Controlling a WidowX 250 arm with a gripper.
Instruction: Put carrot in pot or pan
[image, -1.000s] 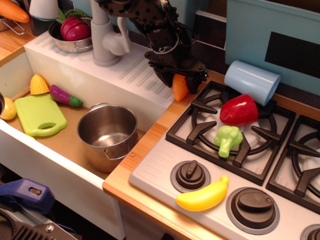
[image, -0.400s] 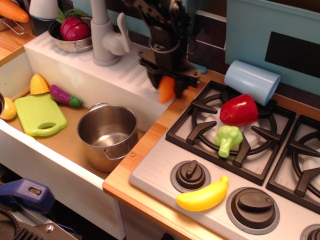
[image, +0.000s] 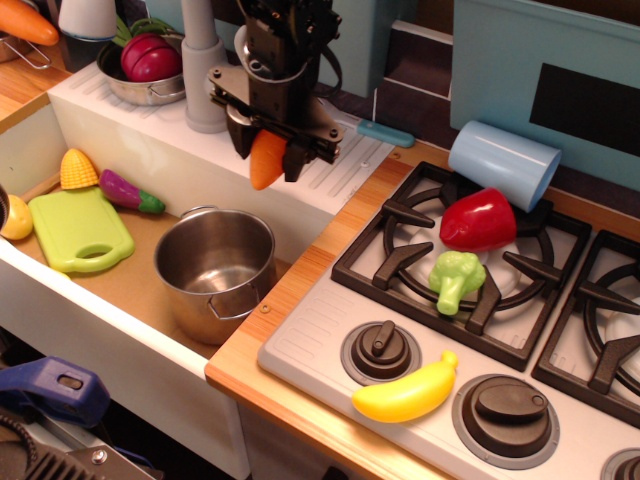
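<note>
My black gripper (image: 270, 150) is shut on the small stubby orange carrot (image: 265, 162), which hangs tip down from the fingers. It is held in the air over the white sink ledge, up and a little to the right of the steel pot (image: 216, 274). The pot is deep, shiny and empty, with wire loop handles, and stands upright in the sink well near its right wall. The carrot is well above the pot's rim.
A green cutting board (image: 79, 230), corn (image: 78, 169) and purple eggplant (image: 130, 191) lie left of the pot. A faucet (image: 206, 70) and bowl (image: 147, 66) stand behind. On the stove are a red pepper (image: 478, 220), broccoli (image: 457, 278), banana (image: 406, 393) and blue cup (image: 503, 163).
The gripper has carried the carrot left from the stove's back corner, over the counter edge, to above the sink ledge near the pot.
</note>
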